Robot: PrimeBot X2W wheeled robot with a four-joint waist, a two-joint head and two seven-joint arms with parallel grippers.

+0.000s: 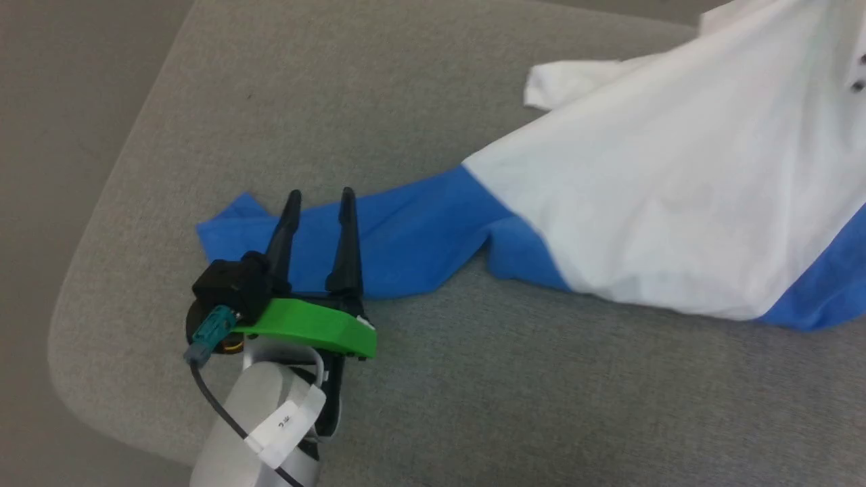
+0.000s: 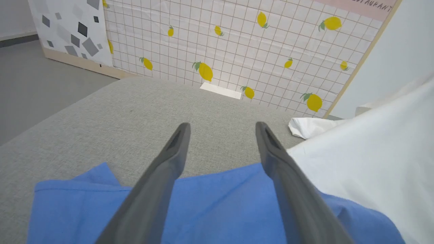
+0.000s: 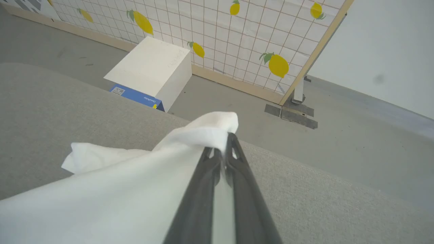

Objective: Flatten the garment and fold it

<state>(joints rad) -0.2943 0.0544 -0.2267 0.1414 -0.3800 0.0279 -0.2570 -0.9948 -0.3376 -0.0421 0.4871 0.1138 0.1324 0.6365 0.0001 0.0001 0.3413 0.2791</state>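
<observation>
Grey woven pad (image 1: 473, 379), rounded corner at 7 o'clock, bare room from 9 to 12. Garment (image 1: 676, 203), thin soft cloth: white body slanting up toward 2 o'clock, blue sleeve (image 1: 406, 237) flat toward 9. Left gripper (image 1: 321, 194) spread wide over sleeve, holding nothing. Right gripper (image 3: 220, 145) pinched tight on white edge.

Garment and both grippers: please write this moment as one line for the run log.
left gripper: open, over blue sleeve | right gripper: shut on garment, white edge | garment: not flat, on grey cushion
</observation>
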